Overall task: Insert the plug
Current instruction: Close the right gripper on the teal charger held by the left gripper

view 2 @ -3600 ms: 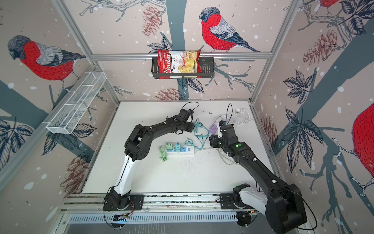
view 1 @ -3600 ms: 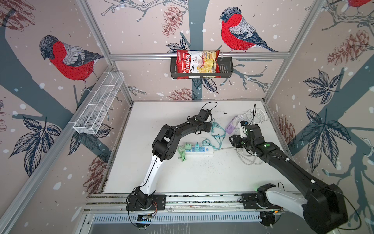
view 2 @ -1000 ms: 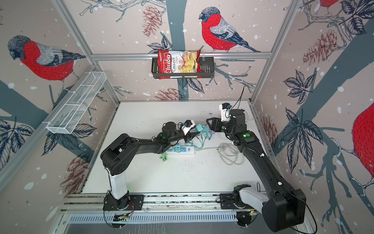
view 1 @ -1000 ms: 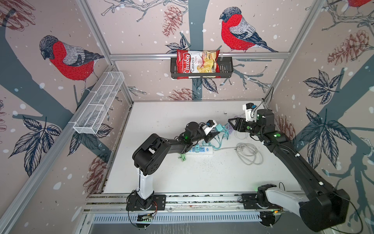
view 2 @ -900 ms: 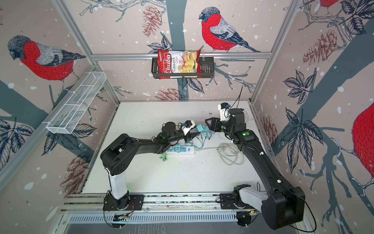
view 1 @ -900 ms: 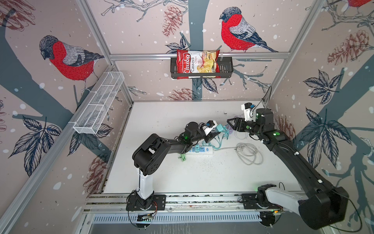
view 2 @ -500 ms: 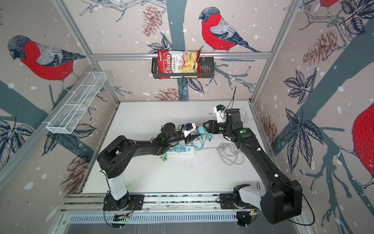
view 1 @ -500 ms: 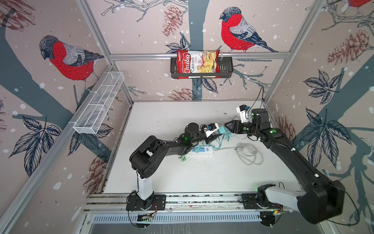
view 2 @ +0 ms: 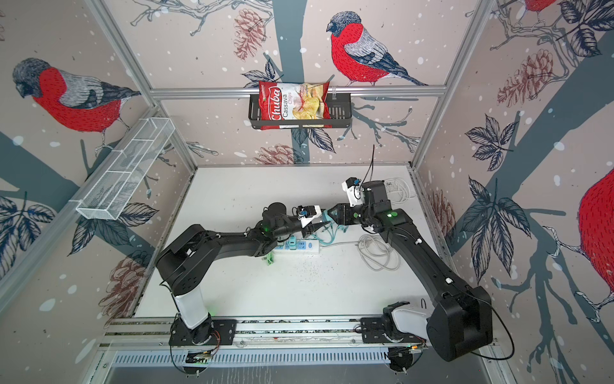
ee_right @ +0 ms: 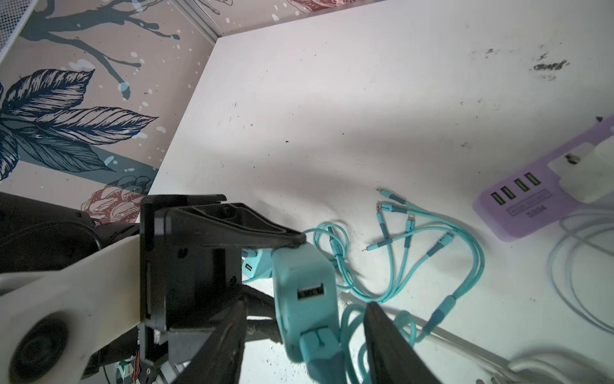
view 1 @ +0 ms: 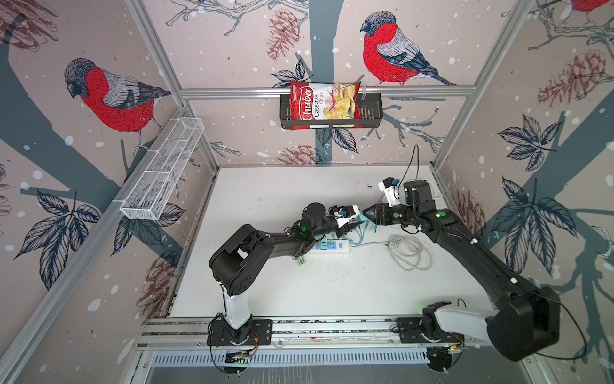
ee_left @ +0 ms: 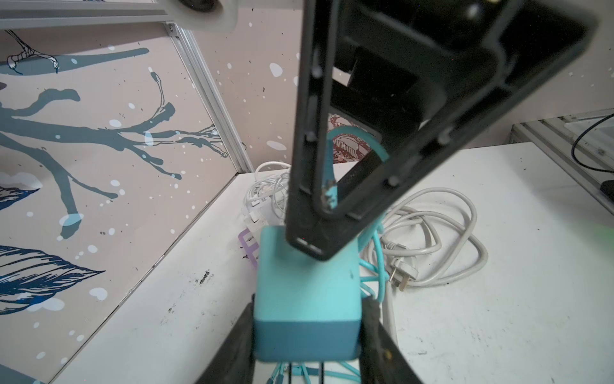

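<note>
Left gripper (ee_left: pixel 307 309) clamped on teal plug (ee_right: pixel 299 266), block held off table, near white power strip (view 1: pixel 332 246). Right gripper (ee_right: pixel 305 304) has edged in toward it; jaws spread yet narrowing, straddling plug's cable end, gaps both sides. Likely handover or re-grip before insertion; plug not yet seated. Plug: smooth matte plastic block, rounded edges, USB slot. Teal cable (ee_right: pixel 465 252) thin, limp, multi-headed. Table (view 1: pixel 282 199) scuffed white.
</note>
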Controlling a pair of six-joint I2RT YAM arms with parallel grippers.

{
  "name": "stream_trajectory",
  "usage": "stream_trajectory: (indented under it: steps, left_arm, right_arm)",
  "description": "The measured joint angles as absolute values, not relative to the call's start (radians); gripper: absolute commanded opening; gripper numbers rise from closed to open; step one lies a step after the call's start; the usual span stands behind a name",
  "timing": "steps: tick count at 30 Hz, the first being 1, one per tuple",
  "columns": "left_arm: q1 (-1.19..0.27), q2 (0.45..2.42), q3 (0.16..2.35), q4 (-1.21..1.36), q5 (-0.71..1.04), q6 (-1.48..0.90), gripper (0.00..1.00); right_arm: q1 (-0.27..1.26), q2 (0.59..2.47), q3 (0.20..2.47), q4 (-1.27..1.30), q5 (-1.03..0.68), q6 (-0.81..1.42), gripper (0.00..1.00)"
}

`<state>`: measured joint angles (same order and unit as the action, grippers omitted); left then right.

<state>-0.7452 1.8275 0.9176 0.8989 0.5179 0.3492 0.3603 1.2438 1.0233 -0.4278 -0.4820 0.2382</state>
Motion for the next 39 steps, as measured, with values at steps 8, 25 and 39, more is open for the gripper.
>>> stream_trajectory:
  steps: [8, 25, 39]
  left_arm:
    - [-0.75, 1.818, 0.917, 0.872, 0.511, 0.373, 0.24]
    - [-0.751, 1.814, 0.914, 0.863, 0.511, 0.392, 0.24]
    - [-0.751, 1.813, 0.914, 0.856, 0.504, 0.39, 0.31]
  right_arm:
    - [0.373, 1.248, 1.013, -0.427, -0.495, 0.236, 0.52]
    - [0.38, 1.253, 0.993, -0.427, -0.495, 0.235, 0.38]
    - [0.381, 1.264, 0.993, -0.428, -0.511, 0.215, 0.2]
